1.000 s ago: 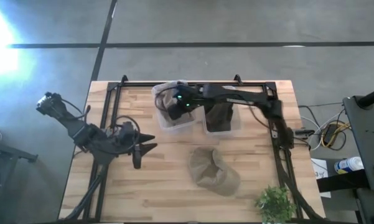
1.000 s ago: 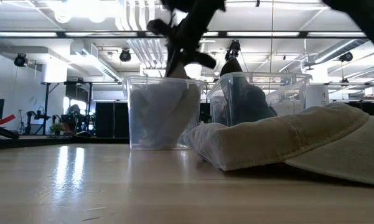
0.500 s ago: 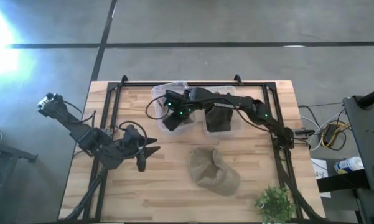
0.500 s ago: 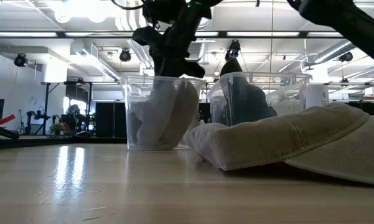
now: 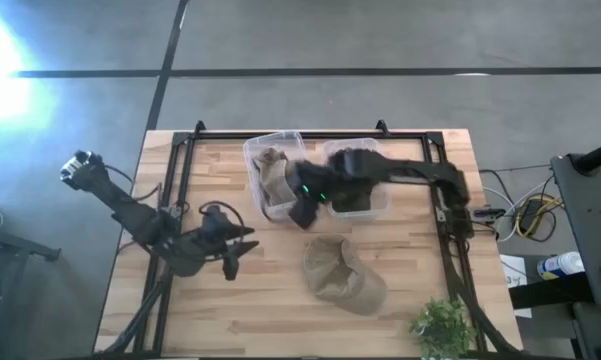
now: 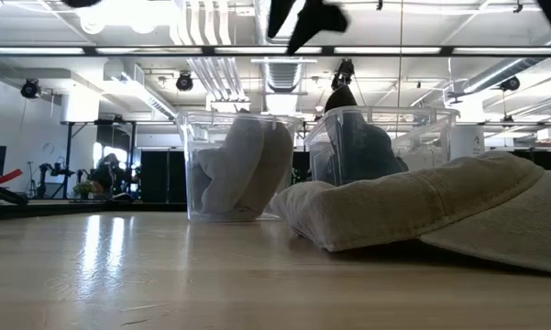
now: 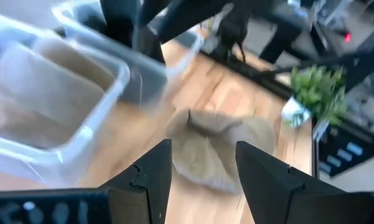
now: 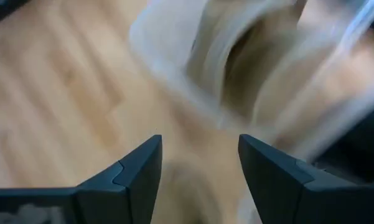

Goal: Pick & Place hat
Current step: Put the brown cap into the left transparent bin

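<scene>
Right end effector [image 5: 302,213], fingers apart and empty, hangs over the left bin's [image 5: 252,160] near edge, arm stretched across.

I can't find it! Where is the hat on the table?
In the high view the hat lies on the table's near right part, just below the two bins, with the plant at its right.

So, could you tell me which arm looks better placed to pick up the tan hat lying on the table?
Probably the right. Its open right gripper hangs just off the left bin, close above the hat. The left gripper, also open, sits farther off.
</scene>
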`<state>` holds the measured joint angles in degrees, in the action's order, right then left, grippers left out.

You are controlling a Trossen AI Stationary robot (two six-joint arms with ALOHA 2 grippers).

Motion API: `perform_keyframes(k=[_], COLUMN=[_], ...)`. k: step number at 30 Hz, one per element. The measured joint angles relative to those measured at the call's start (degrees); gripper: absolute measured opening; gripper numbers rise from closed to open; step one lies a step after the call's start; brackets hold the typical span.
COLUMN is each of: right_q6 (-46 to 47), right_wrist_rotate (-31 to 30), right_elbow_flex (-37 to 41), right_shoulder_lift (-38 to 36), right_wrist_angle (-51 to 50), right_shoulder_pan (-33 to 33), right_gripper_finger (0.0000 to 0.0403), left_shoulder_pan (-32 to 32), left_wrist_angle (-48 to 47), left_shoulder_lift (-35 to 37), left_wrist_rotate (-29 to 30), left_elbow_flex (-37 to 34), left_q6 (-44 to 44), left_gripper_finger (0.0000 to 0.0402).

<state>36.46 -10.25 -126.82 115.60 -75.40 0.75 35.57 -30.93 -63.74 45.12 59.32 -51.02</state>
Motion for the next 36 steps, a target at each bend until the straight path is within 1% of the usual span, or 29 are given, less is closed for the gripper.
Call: perform_keyframes(k=[3,5,8,10,14,16,18,20,22,24,25,26,27,29,31,34,36], right_q6=[7.9,14.9,26.6,34.8,49.5,54.6,56.8,60.2,63.5,63.7,62.6,60.4,56.8,47.5,38.2,26.6,22.9], right_wrist_rotate=[0.0,0.3,3.2,4.2,4.9,6.0,7.1,5.6,1.8,-0.2,-0.2,1.3,3.1,6.8,8.6,8.1,5.3], right_elbow_flex=[6.6,12.7,22.6,29.0,40.2,44.8,48.9,51.3,51.9,51.9,51.5,51.4,50.8,49.1,46.9,43.3,40.3], right_shoulder_lift=[-3.7,-6.1,-9.7,-11.3,-11.2,-10.0,-8.0,-5.6,-3.9,-1.4,0.1,1.5,3.0,5.6,7.9,9.2,8.9], right_wrist_angle=[-2.4,-2.2,-0.5,2.2,12.7,20.6,29.3,32.4,32.9,33.2,33.6,36.7,39.0,49.2,58.3,65.1,63.1], right_shoulder_pan=[4.9,8.6,14.6,18.7,24.6,26.5,27.6,27.9,27.8,27.1,26.5,25.8,25.1,23.8,23.3,23.3,23.3], right_gripper_finger=[0.0210,0.0209,0.0206,0.0205,0.0205,0.0205,0.0205,0.0205,0.0205,0.0205,0.0205,0.0205,0.0205,0.0205,0.0205,0.0201,0.0196], left_shoulder_pan=[-2.3,-4.1,-6.4,-7.3,-7.8,-7.8,-7.8,-7.8,-7.8,-7.8,-7.8,-7.8,-7.8,-7.8,-7.8,-7.8,-7.8], left_wrist_angle=[4.9,11.3,21.5,25.3,26.0,26.0,26.2,26.3,26.0,26.0,26.1,26.3,26.2,25.6,25.7,25.8,25.8], left_shoulder_lift=[-1.8,-3.7,-7.3,-9.7,-13.7,-15.0,-16.1,-16.7,-17.4,-17.7,-17.8,-17.8,-17.8,-17.8,-17.8,-17.7,-17.7], left_wrist_rotate=[-5.7,-10.9,-18.0,-19.7,-20.1,-21.3,-23.1,-24.6,-25.2,-25.4,-25.4,-25.4,-25.3,-25.3,-25.3,-25.3,-25.3], left_elbow_flex=[-3.6,-6.5,-10.0,-11.0,-10.6,-10.2,-9.5,-9.1,-8.7,-8.7,-8.7,-8.7,-8.8,-8.9,-8.9,-8.9,-8.9], left_q6=[0.7,2.4,5.0,5.5,5.6,5.6,5.9,6.4,6.4,6.4,6.2,6.2,6.1,6.1,6.1,6.1,6.1], left_gripper_finger=[0.0171,0.0171,0.0171,0.0171,0.0171,0.0171,0.0171,0.0171,0.0171,0.0171,0.0171,0.0171,0.0171,0.0171,0.0171,0.0171,0.0171])
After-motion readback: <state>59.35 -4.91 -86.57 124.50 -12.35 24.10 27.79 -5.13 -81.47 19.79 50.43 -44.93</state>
